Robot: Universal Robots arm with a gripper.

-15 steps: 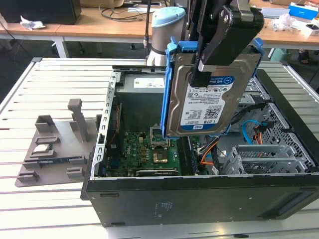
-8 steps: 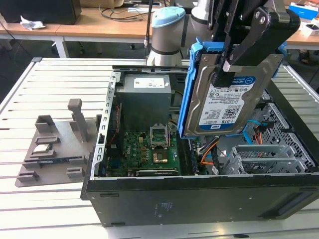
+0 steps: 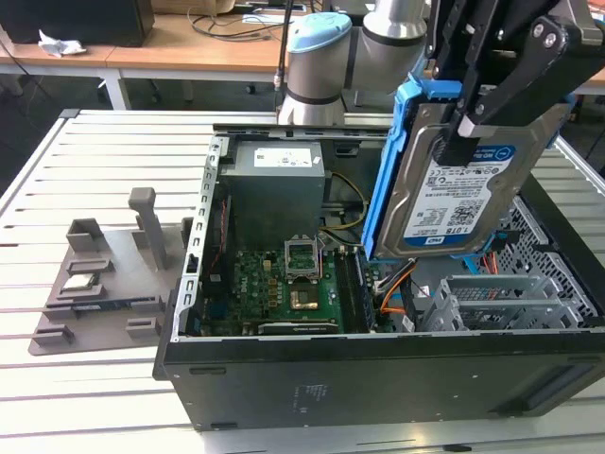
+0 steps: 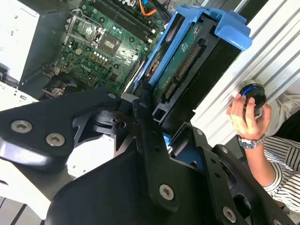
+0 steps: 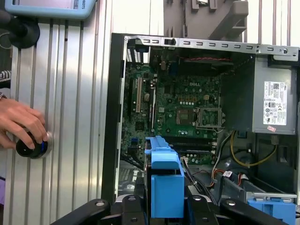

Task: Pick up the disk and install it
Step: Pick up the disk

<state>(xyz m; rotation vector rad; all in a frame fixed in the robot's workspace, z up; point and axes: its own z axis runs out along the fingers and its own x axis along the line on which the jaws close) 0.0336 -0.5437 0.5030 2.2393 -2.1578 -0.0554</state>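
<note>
Open computer case (image 3: 378,378) (motherboard (image 3: 284,288) inside)

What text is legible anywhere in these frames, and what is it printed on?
Little can be quoted reliably.
Label on the disk, held in the pincer: print too small.
Sticker on the power supply: too small.
Markings on the motherboard: "DELL"; the rest too small.
Mark on the case front: too small.

The disk (image 3: 463,194) is dull silver metal with a glossy white-and-blue paper label, edged by a smooth blue plastic frame (image 3: 386,180). The surface (image 3: 76,407) is pale ribbed metal, faintly shiny. The computer case (image 3: 378,388) is smooth matt black.
</note>
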